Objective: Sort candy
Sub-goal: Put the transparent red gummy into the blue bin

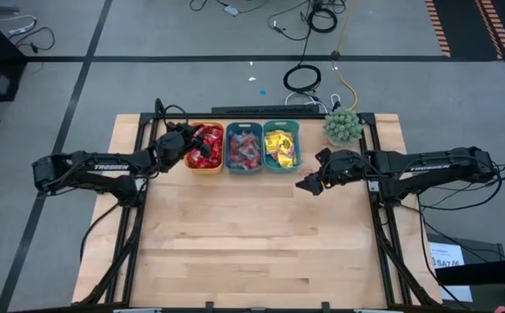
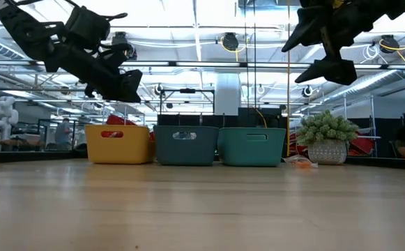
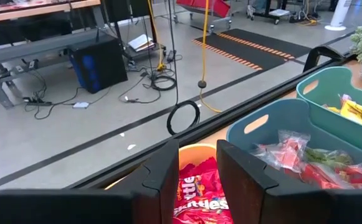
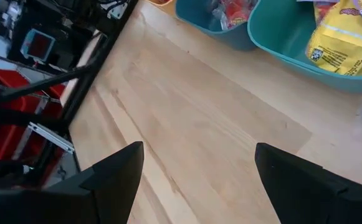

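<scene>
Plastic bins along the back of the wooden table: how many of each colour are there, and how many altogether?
Orange plastic bin, holding shiny red candy packets: 1
Dark blue-teal plastic bin, holding clear-wrapped red and pink sweets: 1
Lighter teal plastic bin, holding yellow candy packets: 1
Total: 3 bins

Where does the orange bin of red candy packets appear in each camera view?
High view: orange bin, leftmost of three bins, under the left gripper.
Low view: leftmost bin.
Left wrist view: rim between the fingers.
Right wrist view: only a corner at the top edge.
Shared landmark: the middle blue bin beside it.
</scene>
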`<state>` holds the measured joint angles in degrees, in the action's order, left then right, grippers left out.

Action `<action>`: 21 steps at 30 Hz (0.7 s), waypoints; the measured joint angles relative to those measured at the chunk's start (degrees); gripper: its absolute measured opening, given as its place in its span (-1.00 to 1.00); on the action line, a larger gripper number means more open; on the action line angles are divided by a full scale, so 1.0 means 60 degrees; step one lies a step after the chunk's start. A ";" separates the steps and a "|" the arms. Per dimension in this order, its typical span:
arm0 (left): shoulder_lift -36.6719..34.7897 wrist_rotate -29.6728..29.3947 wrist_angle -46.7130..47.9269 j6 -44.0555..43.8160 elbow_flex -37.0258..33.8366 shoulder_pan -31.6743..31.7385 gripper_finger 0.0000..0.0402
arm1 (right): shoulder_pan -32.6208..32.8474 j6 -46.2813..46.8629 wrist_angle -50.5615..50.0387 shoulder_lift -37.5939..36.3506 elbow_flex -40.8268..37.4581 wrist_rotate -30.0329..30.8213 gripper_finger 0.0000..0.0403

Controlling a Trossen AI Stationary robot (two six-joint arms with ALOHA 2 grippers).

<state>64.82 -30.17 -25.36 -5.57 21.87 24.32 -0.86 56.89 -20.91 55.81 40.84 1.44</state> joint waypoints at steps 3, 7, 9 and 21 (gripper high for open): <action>0.0000 0.0004 -0.0003 -0.0004 0.0000 -0.0013 -0.41 | -0.0016 -0.0137 -0.0379 0.0002 0.0000 0.0088 0.48; 0.0000 0.1182 -0.0467 -0.0486 0.0000 -0.0149 -0.41 | -0.0149 -0.0332 -0.1025 0.0198 0.0000 0.1320 0.48; -0.0004 0.2686 -0.0906 -0.0278 0.0000 -0.0208 -0.41 | -0.0359 -0.0882 -0.1164 0.0431 0.0000 0.1506 0.48; -0.0007 0.5489 -0.1448 -0.0263 0.0011 -0.0634 -0.41 | -0.2339 -0.3789 -0.1540 0.3189 0.0000 0.0012 0.48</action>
<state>64.77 2.76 -34.04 -7.15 21.93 20.51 -14.90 34.15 -30.15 74.94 40.84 1.51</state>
